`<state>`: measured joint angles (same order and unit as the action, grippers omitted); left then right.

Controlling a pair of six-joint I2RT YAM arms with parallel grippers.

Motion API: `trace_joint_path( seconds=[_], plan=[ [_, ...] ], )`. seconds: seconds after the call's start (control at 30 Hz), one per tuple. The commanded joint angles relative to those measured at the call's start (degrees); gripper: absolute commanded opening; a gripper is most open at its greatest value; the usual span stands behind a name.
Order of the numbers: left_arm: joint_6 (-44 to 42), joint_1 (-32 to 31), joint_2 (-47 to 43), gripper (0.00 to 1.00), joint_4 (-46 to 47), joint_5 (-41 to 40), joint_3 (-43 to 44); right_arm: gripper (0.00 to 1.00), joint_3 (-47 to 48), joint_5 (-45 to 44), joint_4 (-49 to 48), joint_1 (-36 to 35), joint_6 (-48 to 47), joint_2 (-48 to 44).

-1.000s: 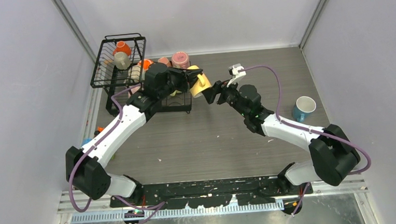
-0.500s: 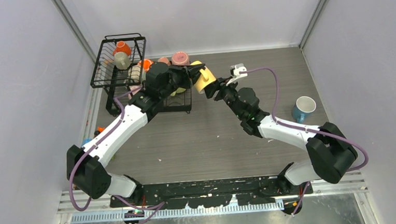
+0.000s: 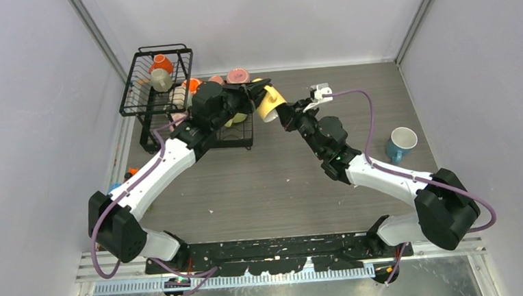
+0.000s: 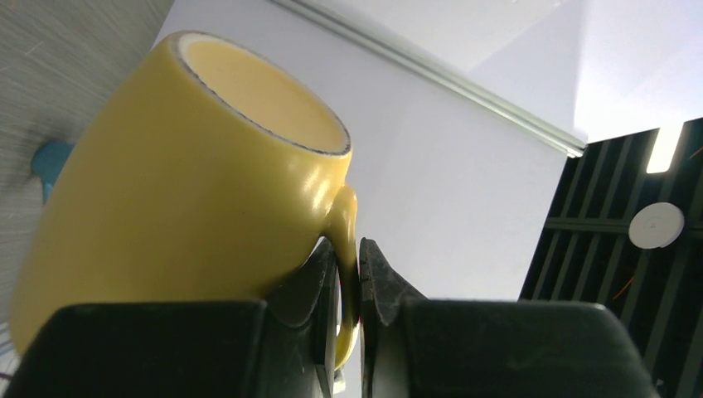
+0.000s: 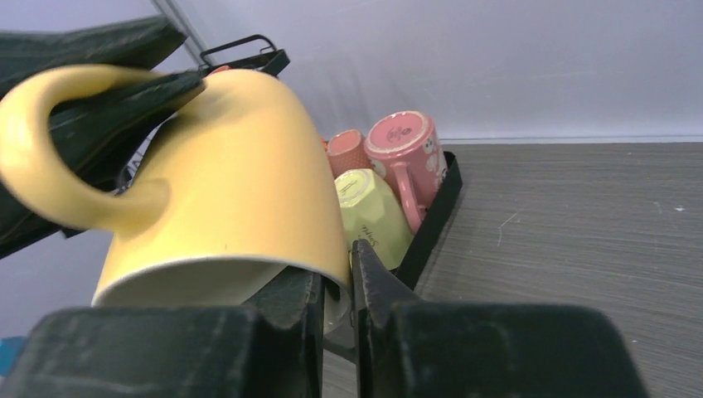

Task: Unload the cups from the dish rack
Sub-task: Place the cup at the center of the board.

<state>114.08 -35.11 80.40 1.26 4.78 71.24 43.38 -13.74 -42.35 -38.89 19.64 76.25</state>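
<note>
Left fingers point(image 4: 365, 269) pressed together on the handle of the yellow mug point(image 4: 191, 182), one finger inside the loop, one outside. Right fingers point(image 5: 363, 278) pinching the same mug's rim, one finger inside the mouth, one on the outer wall. Mug is in the air, tilted, held between both arms at about 12 o'clock over the table point(image 3: 281, 181), just off the 3 o'clock edge of the dish rack point(image 3: 131, 80). In the right wrist view the handle points to 9 o'clock and the mouth faces down toward the camera. Rack sits at 10–11 o'clock on the table, basket section at the far end, flat tray section nearer. Basket holds an orange cup point(image 3: 161, 61) and a beige cup point(image 3: 160, 79). In the tray section, a pink mug point(image 5: 406, 145), a pale green mug point(image 5: 373, 207) and a small coral cup point(image 5: 344, 149) lie close together, behind the yellow mug. A blue mug point(image 3: 401, 143) stands upright on the table at 3 o'clock, well apart from the rack.
</note>
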Motion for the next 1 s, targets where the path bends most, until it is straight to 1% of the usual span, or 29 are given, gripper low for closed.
trace_joint_path(
  seconds=[0.0,0.03,0.1,0.13,0.2,0.27,0.33,0.37,0.57,0.8,0.97],
  plan=[
    [-0.52,-0.57,0.16,0.00,3.58,2.28,2.27,0.06,2.47,-2.55,-4.08,-0.37,1.53,-3.74],
    [-0.69,-0.64,0.26,0.00,3.62,2.34,2.29,0.02,2.49,-2.80,-3.74,-0.33,1.54,-4.05],
    [-1.00,-0.76,0.49,0.00,3.73,2.40,2.20,0.01,2.32,-3.13,-3.33,-0.34,1.59,-4.62],
    [-1.08,-0.81,0.58,0.02,3.89,2.49,2.11,0.01,2.19,-3.26,-2.98,-0.31,1.63,-4.97],
    [-1.52,-0.76,0.83,0.10,4.49,2.80,2.00,0.01,2.22,-3.51,-1.97,-0.36,1.78,-5.55],
    [-1.94,-0.78,0.93,0.24,4.57,3.00,1.95,0.01,2.12,-3.93,-0.99,-0.37,1.88,-6.19],
    [-2.53,-0.75,0.94,0.31,4.65,3.13,1.89,0.01,2.29,-4.45,0.43,-0.33,1.98,-6.79],
    [-2.96,-0.80,0.89,0.38,4.52,3.28,1.94,0.01,2.32,-4.72,1.17,-0.36,1.98,-7.12],
    [-5.30,-0.78,0.77,0.62,4.82,4.18,1.02,0.01,2.33,-6.66,6.11,-0.32,2.69,-9.21],
    [-9.44,-0.79,0.06,0.79,2.52,5.33,0.12,0.01,2.49,-9.02,12.52,-0.24,4.69,-11.22],
    [-15.47,-0.31,-0.45,0.89,-0.37,6.41,0.99,0.01,3.06,-11.31,18.19,-0.08,5.88,-12.41]
  ],
)
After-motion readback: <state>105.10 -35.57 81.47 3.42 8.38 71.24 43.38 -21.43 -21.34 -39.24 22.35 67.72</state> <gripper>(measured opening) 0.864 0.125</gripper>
